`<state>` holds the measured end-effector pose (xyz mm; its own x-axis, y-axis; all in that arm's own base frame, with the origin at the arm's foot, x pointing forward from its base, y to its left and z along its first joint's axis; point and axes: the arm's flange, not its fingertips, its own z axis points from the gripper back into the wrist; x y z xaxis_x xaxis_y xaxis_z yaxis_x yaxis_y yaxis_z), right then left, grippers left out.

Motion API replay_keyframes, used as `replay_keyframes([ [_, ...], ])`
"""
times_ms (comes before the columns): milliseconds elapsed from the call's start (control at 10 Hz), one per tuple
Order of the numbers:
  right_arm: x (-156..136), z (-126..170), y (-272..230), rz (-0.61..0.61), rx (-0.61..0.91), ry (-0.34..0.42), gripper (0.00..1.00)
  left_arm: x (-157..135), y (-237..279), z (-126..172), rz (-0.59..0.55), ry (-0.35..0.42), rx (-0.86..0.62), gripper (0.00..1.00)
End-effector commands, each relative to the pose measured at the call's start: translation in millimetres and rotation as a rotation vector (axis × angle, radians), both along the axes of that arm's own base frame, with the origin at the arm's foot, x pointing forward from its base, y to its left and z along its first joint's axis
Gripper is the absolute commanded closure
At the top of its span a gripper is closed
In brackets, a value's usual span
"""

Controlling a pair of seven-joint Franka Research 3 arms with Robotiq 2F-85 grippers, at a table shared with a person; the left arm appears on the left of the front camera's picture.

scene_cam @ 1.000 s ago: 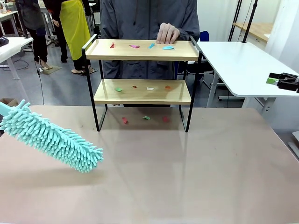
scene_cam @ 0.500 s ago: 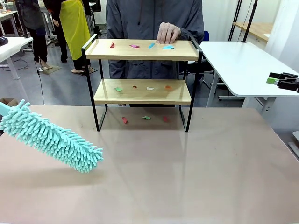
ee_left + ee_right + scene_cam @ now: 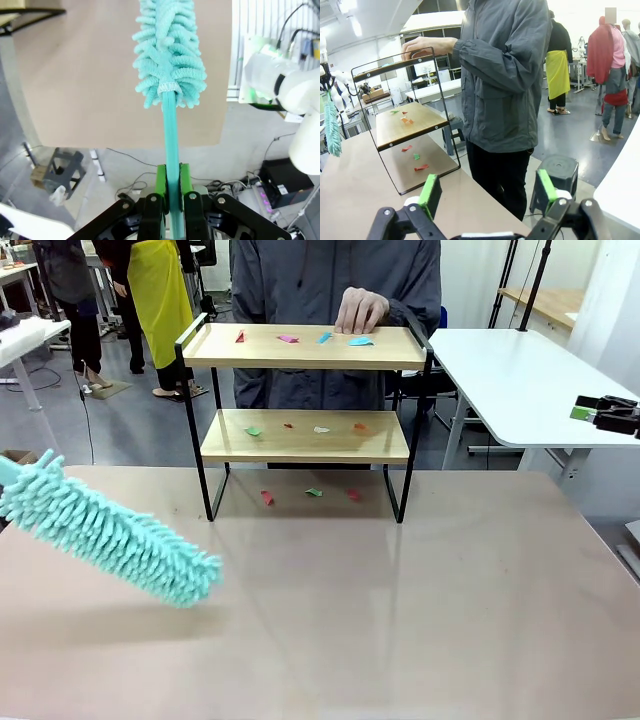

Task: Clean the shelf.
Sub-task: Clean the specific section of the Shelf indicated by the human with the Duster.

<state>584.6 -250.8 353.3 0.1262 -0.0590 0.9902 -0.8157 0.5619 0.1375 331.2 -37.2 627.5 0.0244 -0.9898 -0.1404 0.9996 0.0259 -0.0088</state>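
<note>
My left gripper is clamped on the teal duster, which hovers well left of the shelf. My right gripper waits to the shelf's right, jaws apart and empty. I judge sweeping hasn't started. Next, I swing the duster onto the top board's paper scraps.

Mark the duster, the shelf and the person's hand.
duster point(image 3: 110, 535): front view, middle of the teal fluffy head.
shelf point(image 3: 300, 359): front view, front edge of the top board.
person's hand point(image 3: 358, 312): front view, back of the hand.
</note>
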Motion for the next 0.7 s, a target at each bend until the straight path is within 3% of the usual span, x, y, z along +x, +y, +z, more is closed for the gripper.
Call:
replay_keyframes([
  [0, 1, 3, 1, -0.003, 0.002, -0.008, 0.00, -9, -40, 61, 0.019, -0.018, -0.103, 0.87],
  [200, 1, 3, 1, -0.003, 0.002, -0.008, 0.00, -20, -87, 109, 0.035, 0.079, -0.184, 0.87],
  [400, 1, 3, 1, -0.003, 0.002, -0.008, 0.00, -50, -154, 162, 0.197, 0.135, -0.346, 0.87],
  [600, 1, 3, 1, -0.003, 0.002, -0.008, 0.00, -86, -217, 197, 0.371, 0.057, -0.417, 0.87],
])
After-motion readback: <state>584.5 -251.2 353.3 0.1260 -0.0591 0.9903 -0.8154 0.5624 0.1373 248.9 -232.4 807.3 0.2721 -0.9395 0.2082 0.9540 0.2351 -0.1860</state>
